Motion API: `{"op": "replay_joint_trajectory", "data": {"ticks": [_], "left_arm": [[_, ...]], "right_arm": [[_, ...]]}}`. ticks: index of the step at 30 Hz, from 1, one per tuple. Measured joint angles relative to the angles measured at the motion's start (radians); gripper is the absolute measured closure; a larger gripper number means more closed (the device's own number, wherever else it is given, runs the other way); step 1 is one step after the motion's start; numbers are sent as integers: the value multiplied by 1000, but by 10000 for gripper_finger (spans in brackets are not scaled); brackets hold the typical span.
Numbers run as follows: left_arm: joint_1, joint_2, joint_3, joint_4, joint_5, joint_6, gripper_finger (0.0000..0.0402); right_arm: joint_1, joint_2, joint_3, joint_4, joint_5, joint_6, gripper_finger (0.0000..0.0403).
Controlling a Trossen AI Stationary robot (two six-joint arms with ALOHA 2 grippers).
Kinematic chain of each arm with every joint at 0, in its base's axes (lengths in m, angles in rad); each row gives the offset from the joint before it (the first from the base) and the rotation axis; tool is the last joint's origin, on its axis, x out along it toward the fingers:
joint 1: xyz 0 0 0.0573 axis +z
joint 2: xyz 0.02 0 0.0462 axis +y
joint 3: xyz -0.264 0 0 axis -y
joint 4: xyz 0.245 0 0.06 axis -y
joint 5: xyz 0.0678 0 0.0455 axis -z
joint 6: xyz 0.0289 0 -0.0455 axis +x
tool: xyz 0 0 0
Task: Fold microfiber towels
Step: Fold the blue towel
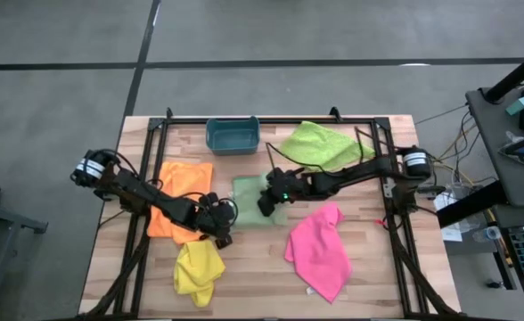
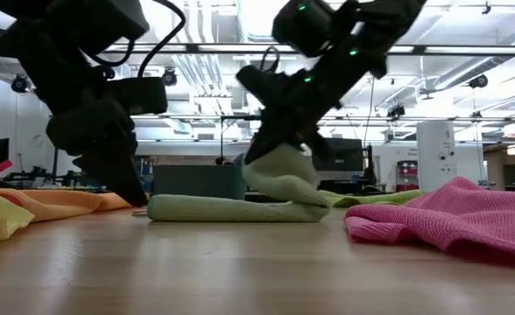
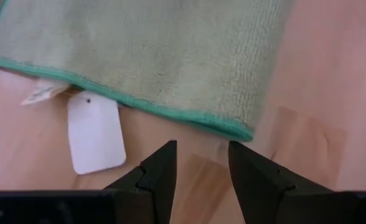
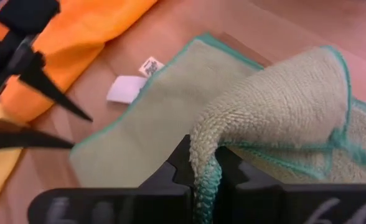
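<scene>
Seen from above, the left arm reaches in from the table's left edge across the orange towel (image 1: 177, 201), and the left gripper (image 1: 222, 237) sits low beside the near left corner of the pale mint towel (image 1: 249, 198) at the middle of the wooden table (image 1: 378, 285). The right arm stretches in from the right, and the right gripper (image 1: 268, 203) is over that mint towel. The lime towel (image 1: 320, 145) lies far right, the pink towel (image 1: 320, 250) near right, the yellow towel (image 1: 198, 267) near left, and a teal bin (image 1: 233, 135) stands at the far edge.

From table height, the right gripper (image 2: 271, 157) holds a fold of the mint towel (image 2: 231, 208) lifted off the rest, which lies flat. The left gripper (image 2: 130, 188) points down, its tip almost at the wood. Behind is a workshop hall with ceiling pipes and lights.

The left wrist camera shows the left gripper (image 3: 201, 165) partly open and empty, just short of the towel's green hem (image 3: 170, 115), with a white tag (image 3: 94, 132) beside it.

The right wrist camera shows the right gripper (image 4: 205, 171) pinched shut on the mint towel's (image 4: 276, 106) raised edge.
</scene>
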Motion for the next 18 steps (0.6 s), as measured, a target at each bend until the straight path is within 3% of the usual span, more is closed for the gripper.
{"op": "replay_joint_trajectory", "data": {"ticks": [8, 18], "left_arm": [[-13, 0, -1, 3, -2, -9, 272], [-13, 0, -21, 88, -50, -9, 272]], "right_arm": [[-7, 115, 115, -16, -3, -30, 390], [-7, 143, 140, -28, -7, -47, 390]]}}
